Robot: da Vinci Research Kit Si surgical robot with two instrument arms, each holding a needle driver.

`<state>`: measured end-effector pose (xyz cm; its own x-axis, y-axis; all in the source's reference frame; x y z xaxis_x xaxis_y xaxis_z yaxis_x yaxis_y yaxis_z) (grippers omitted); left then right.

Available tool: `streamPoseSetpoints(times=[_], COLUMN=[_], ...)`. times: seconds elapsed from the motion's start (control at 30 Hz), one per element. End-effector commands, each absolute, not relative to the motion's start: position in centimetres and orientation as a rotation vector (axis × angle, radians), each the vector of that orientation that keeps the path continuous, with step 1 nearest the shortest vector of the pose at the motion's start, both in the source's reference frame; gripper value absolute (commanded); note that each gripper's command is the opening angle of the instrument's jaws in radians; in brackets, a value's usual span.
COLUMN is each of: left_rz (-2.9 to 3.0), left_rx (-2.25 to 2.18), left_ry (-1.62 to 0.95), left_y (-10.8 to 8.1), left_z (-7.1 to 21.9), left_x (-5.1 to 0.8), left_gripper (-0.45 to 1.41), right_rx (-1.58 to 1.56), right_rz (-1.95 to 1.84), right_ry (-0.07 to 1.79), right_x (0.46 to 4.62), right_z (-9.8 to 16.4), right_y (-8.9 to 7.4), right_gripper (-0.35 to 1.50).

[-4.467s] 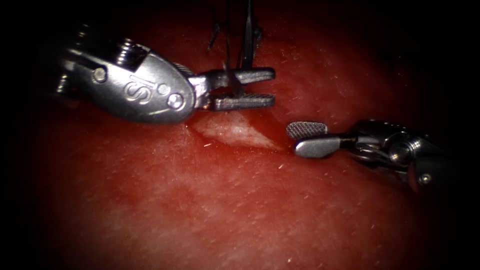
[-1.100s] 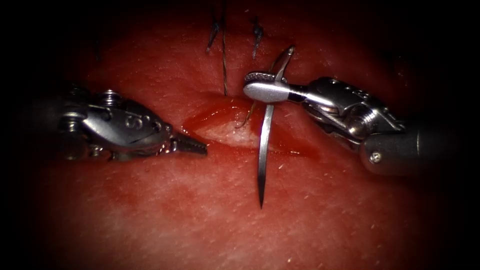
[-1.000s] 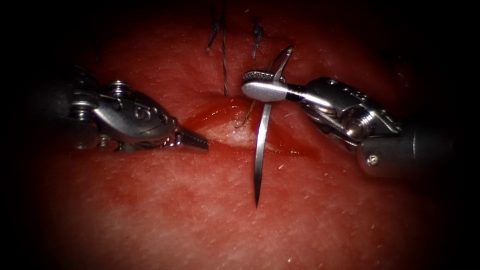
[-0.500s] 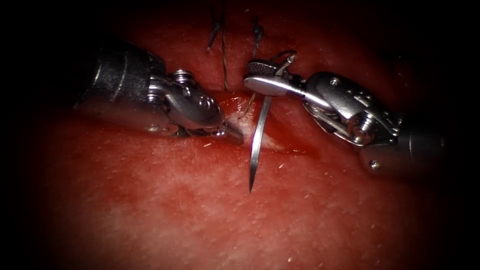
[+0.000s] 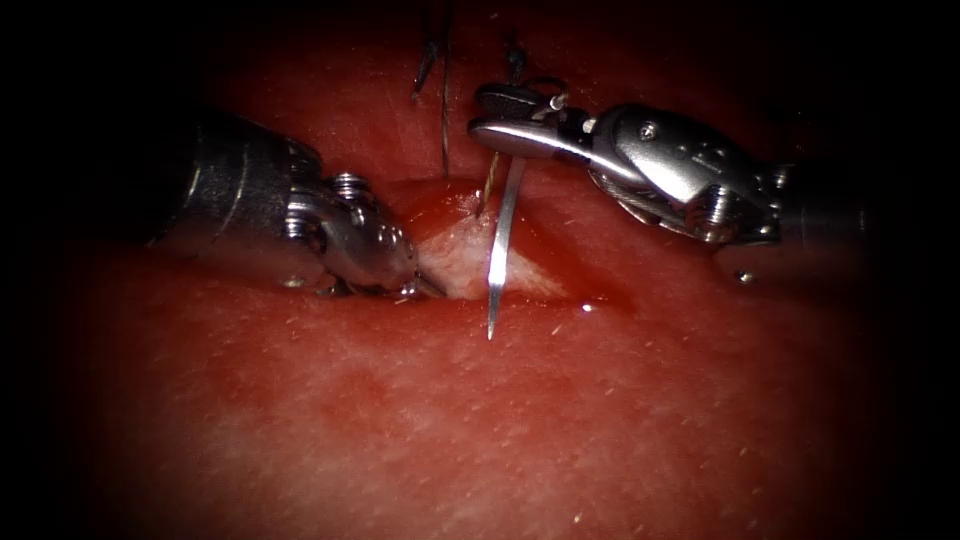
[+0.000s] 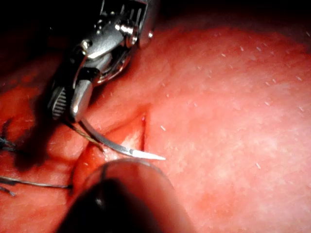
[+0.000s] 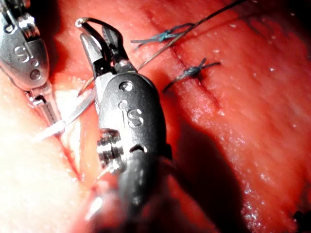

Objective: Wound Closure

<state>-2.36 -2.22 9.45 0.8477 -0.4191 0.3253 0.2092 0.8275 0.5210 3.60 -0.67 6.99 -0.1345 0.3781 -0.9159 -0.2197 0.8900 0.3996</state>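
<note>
Since 0.5 s ago, both tools have shifted: the silver right needle driver (image 5: 505,112) sits higher, and the silver left needle driver (image 5: 425,285) has its tip at the left lip of the open pale cut (image 5: 465,262) in the red pork tissue (image 5: 480,420). The right jaws pinch the curved steel needle (image 5: 498,255) near its thread end; its point hangs free over the cut, outside the tissue. The left jaws are pressed together, holding nothing. Dark thread (image 5: 444,110) trails upward past two knotted stitches (image 7: 192,72).
</note>
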Motion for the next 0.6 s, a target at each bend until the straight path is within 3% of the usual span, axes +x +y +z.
streamPoseSetpoints(times=[0.03, 0.6], left_rz=[-0.346, -0.347], left_rx=[0.493, 0.512], left_ry=[-0.447, -0.468], left_y=[-2.27, -2.45], left_z=[9.47, 9.15], left_x=[-2.41, -2.47], left_gripper=[-0.28, -0.08], right_rx=[0.118, 0.016], right_rz=[0.515, 0.462], right_ry=[1.644, 1.682], right_x=[3.7, 3.86], right_z=[7.06, 7.22], right_y=[-0.64, -0.66], right_gripper=[-0.35, -0.35])
